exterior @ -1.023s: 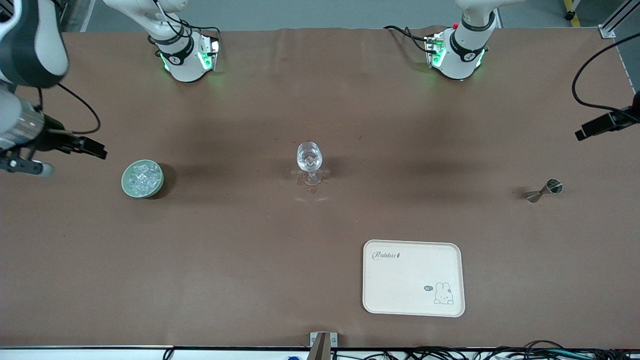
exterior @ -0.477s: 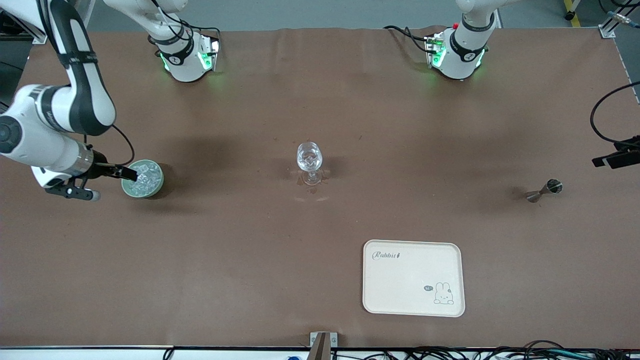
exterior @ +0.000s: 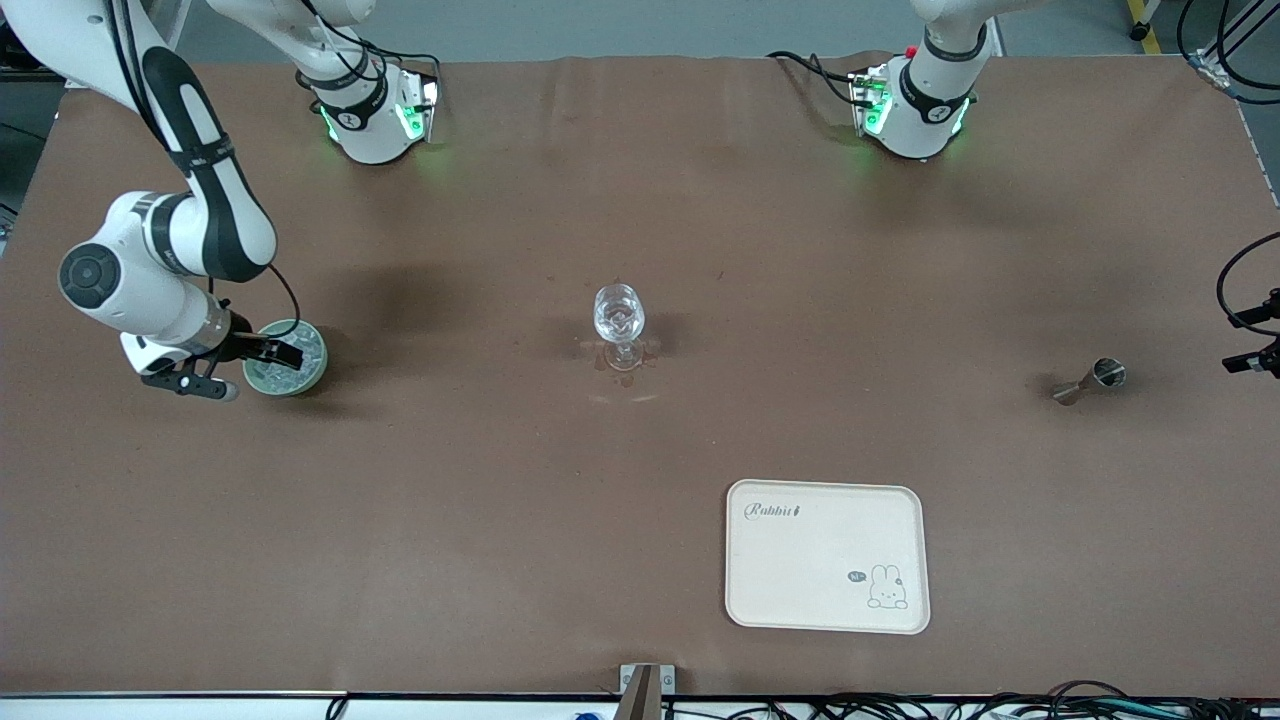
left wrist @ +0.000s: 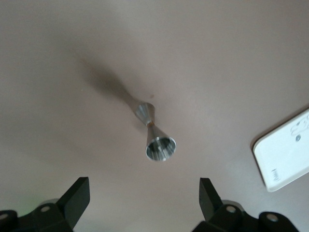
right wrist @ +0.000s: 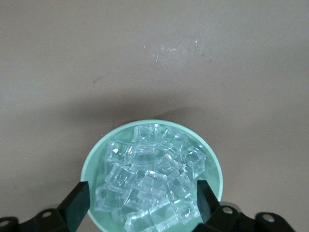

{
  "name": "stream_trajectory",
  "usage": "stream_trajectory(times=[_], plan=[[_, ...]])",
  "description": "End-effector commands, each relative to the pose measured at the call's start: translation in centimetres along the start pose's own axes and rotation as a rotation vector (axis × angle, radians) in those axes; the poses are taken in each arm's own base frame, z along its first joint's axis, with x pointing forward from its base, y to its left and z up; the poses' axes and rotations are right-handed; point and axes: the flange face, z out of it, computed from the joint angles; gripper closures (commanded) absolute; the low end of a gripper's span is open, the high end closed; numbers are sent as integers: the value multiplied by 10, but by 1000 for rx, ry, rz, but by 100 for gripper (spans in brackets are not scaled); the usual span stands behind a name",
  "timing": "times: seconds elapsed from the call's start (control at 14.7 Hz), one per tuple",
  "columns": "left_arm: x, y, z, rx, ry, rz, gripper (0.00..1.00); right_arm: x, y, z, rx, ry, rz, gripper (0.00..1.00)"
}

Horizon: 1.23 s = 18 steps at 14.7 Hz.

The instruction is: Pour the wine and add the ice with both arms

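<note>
L gripper [left wrist: 142,203] mostly cut off at edge; tray [left wrist: 285,150] corner only.

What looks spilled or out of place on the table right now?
Wet-looking marks ring the wine glass's foot, perhaps a small spill.

ice [right wrist: 152,181] heaped in green bowl [right wrist: 94,157] | jaws wide over it

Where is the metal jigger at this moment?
The metal jigger stands upright on the brown table toward the left arm's end, beneath the open left gripper, farther from the front camera than the white tray.
</note>
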Motion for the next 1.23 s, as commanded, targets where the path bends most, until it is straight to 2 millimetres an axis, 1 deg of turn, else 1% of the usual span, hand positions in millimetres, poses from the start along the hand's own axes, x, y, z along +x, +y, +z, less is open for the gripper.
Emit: stream_trajectory(times=[0.0,0.07,0.14,0.2,0.34,0.41,0.55,0.61,0.75,0.89,1.09,1.16], plan=[[27,-22,23,-30,-39,-96,0,-10,4,5,0,7,-1,19],[36,-32,38,-37,-72,-132,0,-10,6,8,0,3,3,26],[42,-38,48,-54,-88,-163,0,-10,6,9,-1,0,3,32],[45,-38,60,-64,-109,-177,0,-10,5,10,-1,-1,2,38],[50,-43,78,-56,-135,-203,0,-11,6,13,-1,-4,3,39],[51,-40,89,-48,-147,-209,0,-11,6,14,-1,-3,3,39],[57,-44,106,-67,-165,-234,0,-11,5,18,-2,-1,3,41],[60,-47,116,-83,-179,-263,0,-10,7,20,-2,8,6,41],[64,-49,141,-97,-247,-382,0,-11,6,26,-2,20,3,41],[66,-55,150,-94,-269,-425,0,-12,6,26,-2,11,1,41],[67,-62,178,-54,-376,-440,0,-14,7,27,-4,-12,3,41],[70,-70,182,-73,-398,-454,0,-14,7,26,-4,-15,4,42]])
